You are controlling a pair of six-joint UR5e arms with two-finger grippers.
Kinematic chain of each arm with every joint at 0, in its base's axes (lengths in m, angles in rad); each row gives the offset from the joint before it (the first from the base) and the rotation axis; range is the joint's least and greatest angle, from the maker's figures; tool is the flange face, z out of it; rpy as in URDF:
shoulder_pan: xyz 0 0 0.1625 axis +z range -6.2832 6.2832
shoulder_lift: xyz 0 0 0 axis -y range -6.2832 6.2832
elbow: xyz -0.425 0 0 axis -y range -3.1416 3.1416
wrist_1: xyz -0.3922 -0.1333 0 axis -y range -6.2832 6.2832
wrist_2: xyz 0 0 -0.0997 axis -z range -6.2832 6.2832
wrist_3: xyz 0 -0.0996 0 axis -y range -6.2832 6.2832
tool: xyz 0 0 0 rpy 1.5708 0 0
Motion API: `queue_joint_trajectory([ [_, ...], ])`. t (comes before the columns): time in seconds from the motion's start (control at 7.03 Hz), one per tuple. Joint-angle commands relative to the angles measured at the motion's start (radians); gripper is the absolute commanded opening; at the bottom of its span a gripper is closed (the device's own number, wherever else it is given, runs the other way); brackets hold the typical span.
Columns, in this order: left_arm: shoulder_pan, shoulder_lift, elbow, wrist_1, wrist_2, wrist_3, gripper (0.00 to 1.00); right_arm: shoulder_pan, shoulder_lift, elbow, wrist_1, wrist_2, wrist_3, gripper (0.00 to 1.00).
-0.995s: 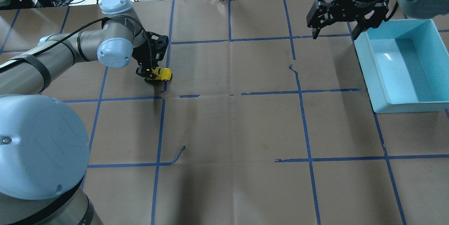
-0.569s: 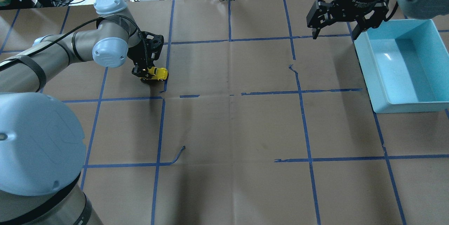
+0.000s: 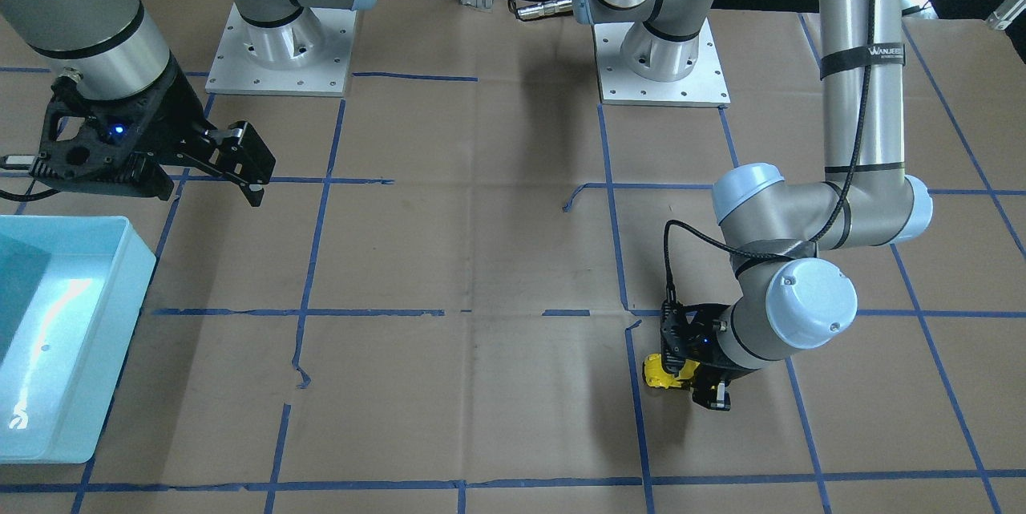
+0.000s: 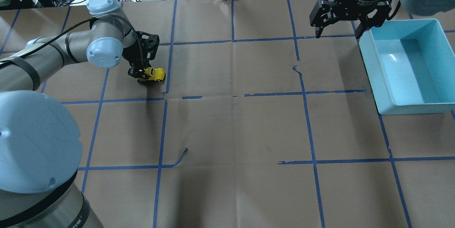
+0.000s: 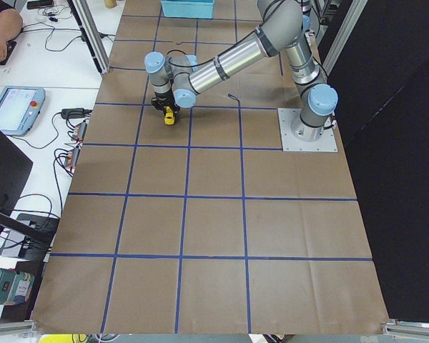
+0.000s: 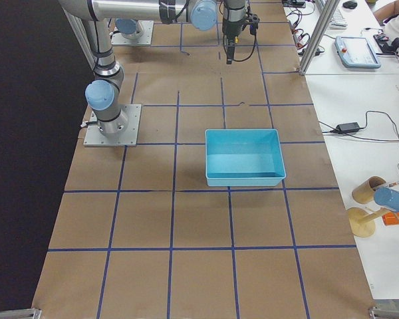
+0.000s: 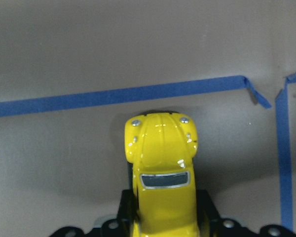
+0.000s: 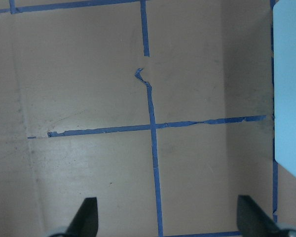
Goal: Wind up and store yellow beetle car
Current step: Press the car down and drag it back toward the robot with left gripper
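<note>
The yellow beetle car (image 4: 154, 74) is a tiny rounded toy with dark windows, low on the brown paper at the table's left. My left gripper (image 4: 144, 75) is shut on its rear half, and its nose sticks out to the right. The left wrist view shows the car (image 7: 161, 163) between the two black fingers, nose toward a blue tape line. It also shows in the front-facing view (image 3: 662, 374) and the exterior left view (image 5: 169, 116). My right gripper (image 4: 337, 26) is open and empty, high at the far right next to the blue bin (image 4: 408, 65).
The light blue bin is empty and stands at the right edge; it also shows in the front-facing view (image 3: 48, 354) and the exterior right view (image 6: 245, 157). Blue tape lines grid the brown paper. Cables and power bricks lie beyond the far edge.
My left gripper has dragged the yellow car leftward and slightly farther along the table, still shut on it. The right gripper has barely moved.
</note>
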Motion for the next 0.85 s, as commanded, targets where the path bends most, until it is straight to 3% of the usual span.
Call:
queue_joint_trajectory([
  [0.0, 0.005, 0.0, 0.001, 0.0, 0.001, 0.003, 0.08, -0.001, -0.006, 0.007, 0.001, 0.002, 0.0, 1.0],
  [0.71, 0.068, -0.001, 0.0, 0.0, -0.003, 0.032, 0.08, -0.005, 0.002, 0.004, -0.014, 0.032, 0.001, 1.0],
])
